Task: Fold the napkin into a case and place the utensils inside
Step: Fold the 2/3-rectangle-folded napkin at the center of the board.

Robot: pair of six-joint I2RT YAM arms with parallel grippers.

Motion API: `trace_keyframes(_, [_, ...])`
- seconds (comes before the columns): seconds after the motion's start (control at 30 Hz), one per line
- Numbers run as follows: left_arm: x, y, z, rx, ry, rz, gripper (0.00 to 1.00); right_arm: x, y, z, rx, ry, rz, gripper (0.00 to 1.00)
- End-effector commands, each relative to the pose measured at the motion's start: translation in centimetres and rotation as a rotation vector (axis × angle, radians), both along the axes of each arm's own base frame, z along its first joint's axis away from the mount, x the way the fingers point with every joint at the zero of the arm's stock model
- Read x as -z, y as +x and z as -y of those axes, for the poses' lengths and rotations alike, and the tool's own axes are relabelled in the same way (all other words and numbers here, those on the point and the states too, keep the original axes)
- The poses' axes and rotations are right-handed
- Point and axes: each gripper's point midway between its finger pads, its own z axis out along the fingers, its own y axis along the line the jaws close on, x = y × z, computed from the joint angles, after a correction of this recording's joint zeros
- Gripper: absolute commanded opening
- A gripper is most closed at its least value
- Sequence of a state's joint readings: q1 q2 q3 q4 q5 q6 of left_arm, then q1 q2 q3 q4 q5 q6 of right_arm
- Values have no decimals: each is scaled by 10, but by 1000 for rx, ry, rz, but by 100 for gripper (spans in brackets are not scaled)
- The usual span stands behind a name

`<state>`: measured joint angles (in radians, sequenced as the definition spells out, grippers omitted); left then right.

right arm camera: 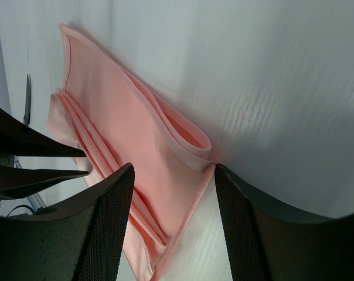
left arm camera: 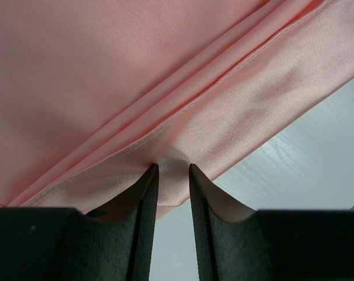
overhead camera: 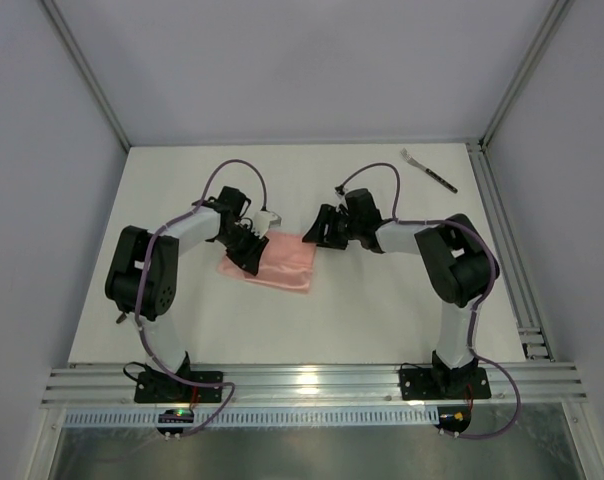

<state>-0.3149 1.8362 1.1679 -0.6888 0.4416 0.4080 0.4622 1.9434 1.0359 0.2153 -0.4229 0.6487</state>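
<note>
Salmon-pink napkin (overhead camera: 277, 265) lay folded as a layered oblong mid-worktop, hemmed edges stacked, left tool (left arm camera: 171, 171) stood part open at its edge, right tool (right arm camera: 170, 174) stood open astride one corner.

From high above and behind both black arm bases (overhead camera: 172, 385), looking down on the whole flat white table (overhead camera: 382, 320). From the left wrist, pressed close against the folded salmon-pink cloth napkin (left arm camera: 106, 76). From the right wrist, slightly farther back, facing that napkin's corner. Shared by all three: the napkin.
</note>
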Motion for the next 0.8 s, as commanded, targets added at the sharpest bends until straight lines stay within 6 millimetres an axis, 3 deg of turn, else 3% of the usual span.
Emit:
trace_keyframes(0.0, [10,6,-7,24,43,50,30,39,-10,17,16,-113,-90,62])
trace_keyframes(0.2, [15,5,-9,32,58,43,30,33,0,18,-22,-165,-78,62])
trace_keyframes(0.37, [17,6,-11,34,69,51,29,12,4,41,-43,-281,-24,62])
trace_keyframes(0.5, [18,7,-11,35,67,49,30,12,8,29,-124,-255,-32,62])
trace_keyframes(0.77, [21,4,-13,38,77,43,29,34,8,14,-181,-212,-116,63])
